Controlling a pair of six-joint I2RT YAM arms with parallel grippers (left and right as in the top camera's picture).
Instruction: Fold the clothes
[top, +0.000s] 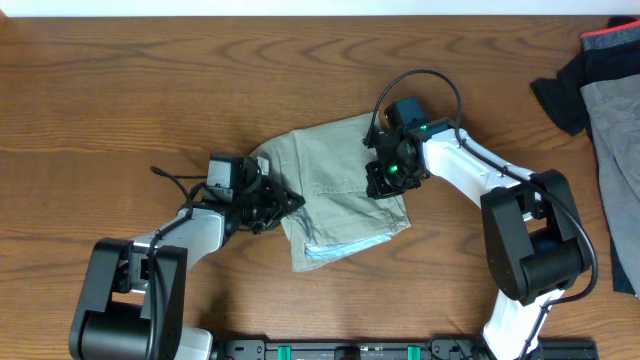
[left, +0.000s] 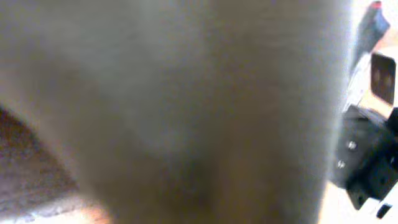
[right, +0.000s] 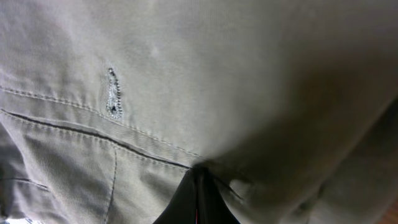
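The clothes (top: 335, 185), light khaki shorts, lie partly folded at the table's middle, with pale blue lining (top: 340, 248) showing at the near edge. My left gripper (top: 283, 203) is at the garment's left edge. Blurred khaki cloth (left: 186, 106) fills the left wrist view and hides the jaws, and the gripper looks shut on the cloth. My right gripper (top: 385, 182) sits on the garment's right part. In the right wrist view its fingers (right: 198, 193) are shut on a pinch of khaki cloth (right: 155, 93) beside a stitched pocket seam.
A grey garment (top: 618, 120) and a black garment with red trim (top: 570, 85) lie at the far right edge of the wooden table (top: 120, 90). My right arm (left: 370, 162) shows at the right of the left wrist view.
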